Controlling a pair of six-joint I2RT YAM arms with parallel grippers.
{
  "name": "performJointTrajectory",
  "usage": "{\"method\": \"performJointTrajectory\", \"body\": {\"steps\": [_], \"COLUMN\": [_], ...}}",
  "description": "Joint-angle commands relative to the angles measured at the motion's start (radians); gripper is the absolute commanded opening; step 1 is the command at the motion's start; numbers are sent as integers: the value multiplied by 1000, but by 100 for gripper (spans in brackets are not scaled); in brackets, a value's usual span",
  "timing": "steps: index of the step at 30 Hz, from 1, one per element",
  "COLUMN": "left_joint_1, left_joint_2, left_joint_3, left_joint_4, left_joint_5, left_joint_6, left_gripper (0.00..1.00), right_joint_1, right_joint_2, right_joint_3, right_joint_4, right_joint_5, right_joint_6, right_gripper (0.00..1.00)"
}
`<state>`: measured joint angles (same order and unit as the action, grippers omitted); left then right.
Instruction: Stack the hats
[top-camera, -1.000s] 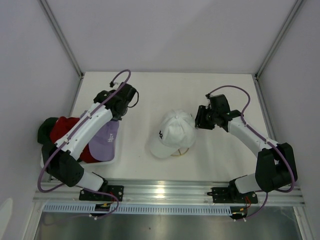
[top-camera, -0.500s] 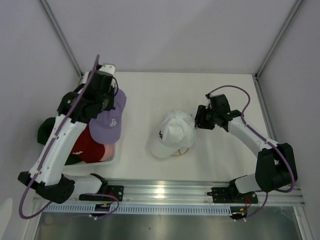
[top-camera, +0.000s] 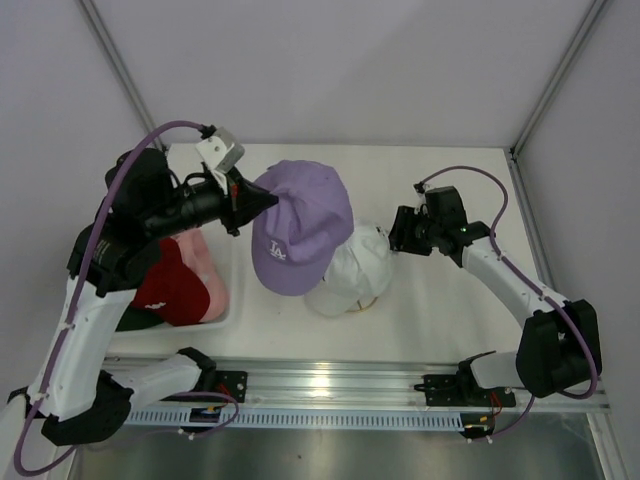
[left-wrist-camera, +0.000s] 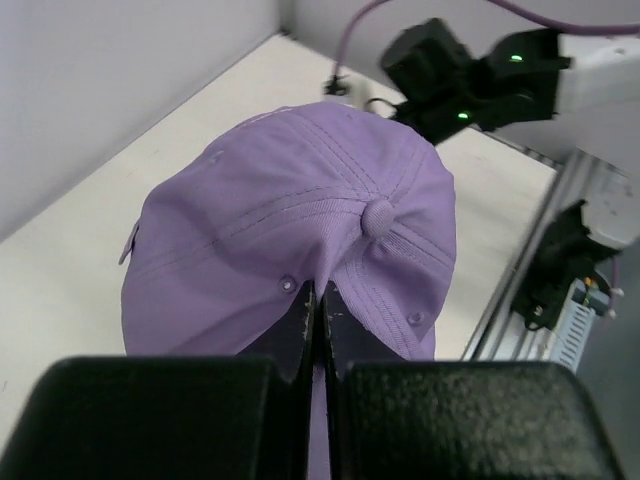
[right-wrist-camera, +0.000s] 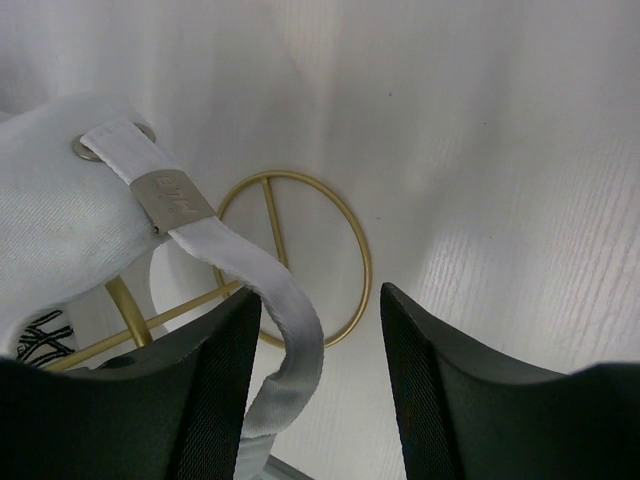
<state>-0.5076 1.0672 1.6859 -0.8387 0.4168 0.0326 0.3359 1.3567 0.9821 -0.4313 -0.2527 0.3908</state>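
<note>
Top external shows our left gripper (top-camera: 247, 203) pinched shut on a fold of the lavender cap's crown. It holds the cap in the air over the middle of the table (top-camera: 450, 180), overlapping the white cap (top-camera: 362, 272), we judge so it can go down as the next layer. That white cap rests on a thin gold wire stand (right-wrist-camera: 300, 250), which keeps its soft crown domed. Our right gripper (right-wrist-camera: 318, 300) has its fingers apart around the flat woven strap (right-wrist-camera: 290, 310), not clamping it. The lavender crown is stitched twill panels meeting at a fabric button (left-wrist-camera: 378, 215).
</note>
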Motion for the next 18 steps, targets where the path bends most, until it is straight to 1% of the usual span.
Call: {"method": "performJointTrajectory", "body": {"steps": [1, 2, 4, 6, 9, 12, 18], "left_joint_1": [-19, -19, -19, -19, -17, -20, -28], "left_joint_2": [39, 49, 69, 106, 172, 229, 319], "left_joint_3": [-26, -28, -31, -32, -22, -28, -34], "left_joint_4": [182, 200, 210, 217, 188, 175, 150], "left_joint_5": [266, 349, 437, 512, 574, 606, 596], "left_joint_6": [76, 96, 125, 170, 228, 282, 384], "left_gripper": [1, 1, 1, 1, 1, 0, 1], "right_joint_1": [-6, -6, -6, -8, -12, -23, -46], "right_joint_2": [-34, -34, -34, -34, -34, -33, -47], "right_joint_3": [9, 9, 7, 6, 6, 6, 7], "right_joint_4": [29, 31, 32, 34, 40, 40, 37], "right_joint_5": [0, 0, -3, 1, 7, 9, -11], "right_joint_6": [-10, -10, -12, -12, -20, -20, 9], "right_gripper": [56, 56, 56, 56, 57, 57, 58]}}
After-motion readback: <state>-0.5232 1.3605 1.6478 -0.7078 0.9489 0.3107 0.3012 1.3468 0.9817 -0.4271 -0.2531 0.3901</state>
